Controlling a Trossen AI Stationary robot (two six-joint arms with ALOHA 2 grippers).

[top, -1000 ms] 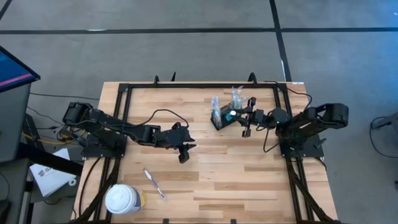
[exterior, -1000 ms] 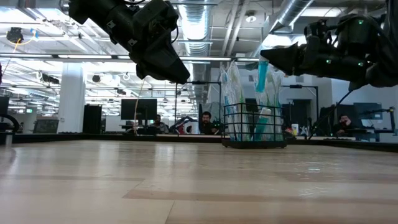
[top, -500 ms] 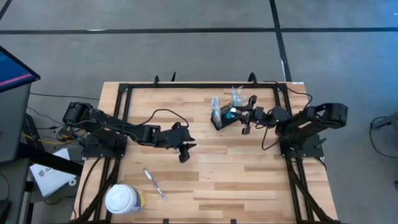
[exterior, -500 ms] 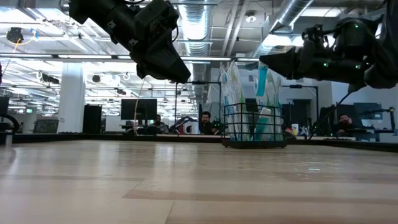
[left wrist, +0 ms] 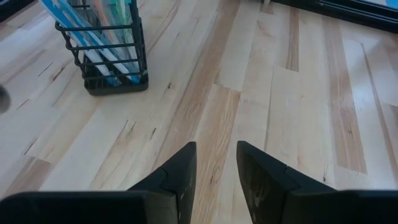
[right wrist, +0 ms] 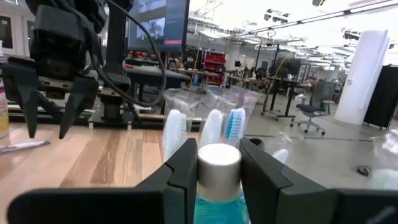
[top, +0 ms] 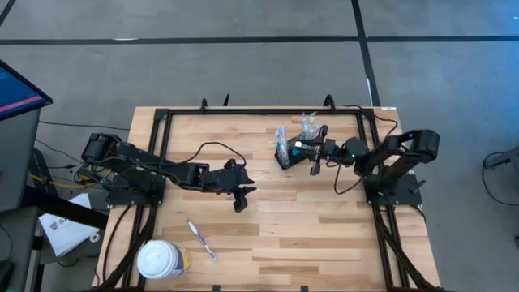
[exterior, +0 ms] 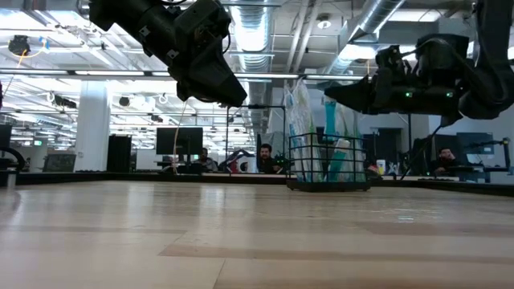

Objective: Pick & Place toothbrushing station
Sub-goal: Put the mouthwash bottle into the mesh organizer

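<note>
Since the earlier frames, the right gripper [top: 302, 148] has travelled further in over the caddy [top: 285, 152], carrying the teal tube [exterior: 331, 112] lower, so that the tube now hangs just above the mesh rim and among the packaged brush heads. Its fingers are clamped on the tube just below the white cap [right wrist: 218, 163], one finger [right wrist: 183, 167] on either side, as the right wrist view shows.

One black wire-mesh caddy stands upright on the bench [top: 268, 235], toward the far right quarter of the top. It holds several slim toothbrushes [left wrist: 102, 37] in clear wrappers; blue and teal handles are distinguishable, but the exact number inside cannot be counted because the packets overlap. A second pale teal item sits low in the caddy in the low view; whether it is a tube or a brush cannot be told.

One further toothbrush [top: 201, 240] lies flat on the bench well apart from the caddy, near the front left, just beside a white-lidded round tub [top: 160, 260].

Left gripper [top: 240, 200] hangs above bare bench near the middle, well apart from the caddy, its fingers [left wrist: 173, 177] parted a little with nothing between them.

Beyond the bench the low view shows a workshop with monitors and seated people [exterior: 266, 157], too small to make out in detail.
</note>
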